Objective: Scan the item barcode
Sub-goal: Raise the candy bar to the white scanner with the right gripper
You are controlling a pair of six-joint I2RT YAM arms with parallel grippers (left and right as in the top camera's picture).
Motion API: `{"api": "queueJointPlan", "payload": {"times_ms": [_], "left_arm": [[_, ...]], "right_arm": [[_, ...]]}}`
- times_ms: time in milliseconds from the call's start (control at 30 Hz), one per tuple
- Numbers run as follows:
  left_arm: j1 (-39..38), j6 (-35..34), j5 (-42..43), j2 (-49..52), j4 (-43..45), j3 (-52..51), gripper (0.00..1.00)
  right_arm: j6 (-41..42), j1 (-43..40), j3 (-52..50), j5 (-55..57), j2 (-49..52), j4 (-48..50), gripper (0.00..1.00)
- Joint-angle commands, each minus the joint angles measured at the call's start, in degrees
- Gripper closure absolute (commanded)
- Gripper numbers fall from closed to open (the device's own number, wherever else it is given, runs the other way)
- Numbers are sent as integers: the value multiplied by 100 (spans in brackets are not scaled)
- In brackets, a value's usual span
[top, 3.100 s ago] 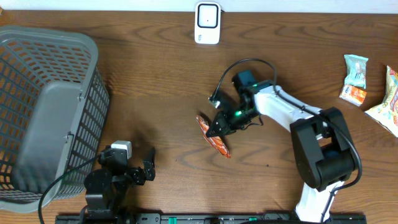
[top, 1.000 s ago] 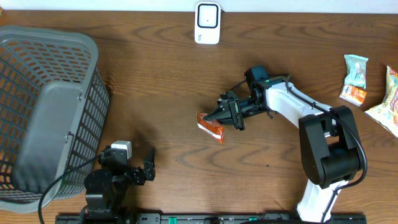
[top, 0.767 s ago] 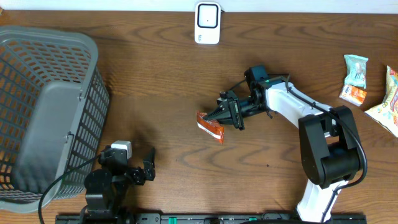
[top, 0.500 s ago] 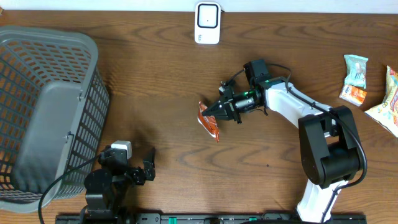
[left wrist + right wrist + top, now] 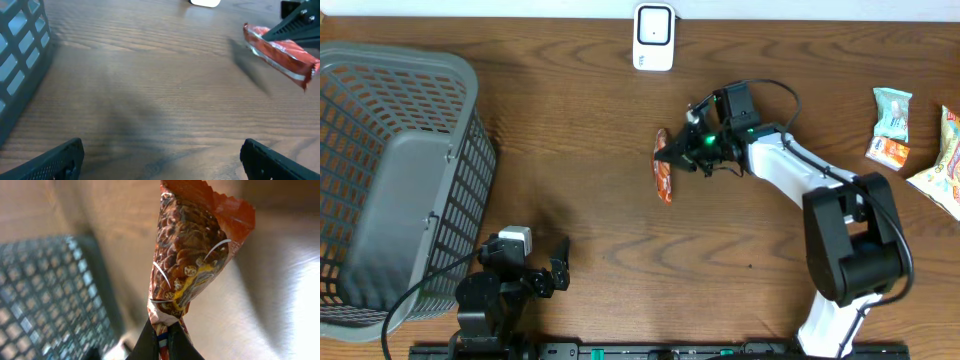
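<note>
Packet [image 5: 662,178]: orange snack bag, pinched partway along its length in my right claw [image 5: 672,155]. It seems lifted off the table [image 5: 570,130], below the scanner [image 5: 653,37] and not yet at it.
Right claw: closed tight on the bag's body, between its ends. In the wrist view the bag stands out from the jaws, with its crimped top far from me.
Grip risk: I hold only a pinch of the bag's body, so a quick turn could make the bag swing or slip out.
Scan risk: I cannot tell which face carries the barcode. If it looks away from the scanner, no reading will come.
Right arm: stretched long to the left over the table centre, claw pointing left.
Left claw [image 5: 558,272]: wide open, holding nothing, low near the front edge.
Left arm: folded at its base, just beside the basket [image 5: 400,55].
Other snacks [image 5: 891,124]: at the far right, well apart.
</note>
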Motion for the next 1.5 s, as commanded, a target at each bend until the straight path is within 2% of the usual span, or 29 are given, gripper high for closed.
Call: {"api": "queueJointPlan", "payload": {"times_ms": [0,200,600,867,1233,1333,1467], "left_arm": [[20,52,70,-9,-66,-59,0],[20,55,70,-9,-66,-59,0],[20,52,70,-9,-66,-59,0],[20,52,70,-9,-66,-59,0],[20,52,68,-11,-66,-59,0],[20,55,68,-11,-66,-59,0],[20,55,70,-9,-66,-59,0]], "right_arm": [[203,-2,46,1394,-590,-59,99],[452,0,157,2376,-667,22,99],[468,15,1016,3851,-343,1075,99],[264,166,3047,4380,1165,1010,99],[507,181,6791,4625,4057,933,98],[684,188,7228,4664,4433,940,98],[678,192,7276,4966,4472,791,98]]}}
